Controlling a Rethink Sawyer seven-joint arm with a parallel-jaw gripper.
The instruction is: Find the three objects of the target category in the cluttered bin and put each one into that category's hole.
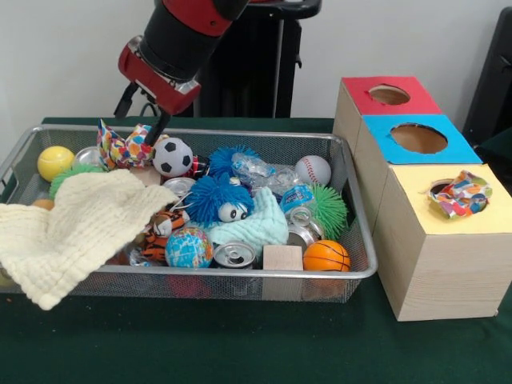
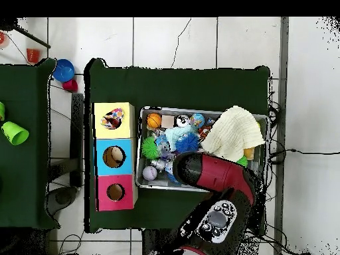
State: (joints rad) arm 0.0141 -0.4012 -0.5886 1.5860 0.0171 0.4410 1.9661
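The wire mesh bin (image 1: 240,274) stands on the green table and is full of toys; it also shows in the overhead view (image 2: 199,110). One confetti cloth (image 1: 124,147) stands bunched up at the bin's back left, its tip above the rim. My gripper (image 1: 154,136) comes down from above and touches that cloth's right side, next to a soccer ball (image 1: 173,157). Another confetti cloth (image 1: 462,194) lies stuffed in the yellow-surround hole (image 1: 437,188) of the largest wooden box (image 1: 448,256), seen also from overhead (image 2: 113,118). A third confetti cloth is hidden. In the overhead view my arm (image 2: 212,174) covers the gripper.
A big pale-yellow waffle cloth (image 1: 76,228) drapes over the bin's left front rim. A mint cloth (image 1: 258,226), a blue fuzzy toy (image 1: 220,200), balls, cans (image 1: 235,254) and a wooden block (image 1: 282,258) fill the bin. The blue-surround hole (image 1: 418,138) and the red-surround hole (image 1: 390,94) lie behind the yellow one.
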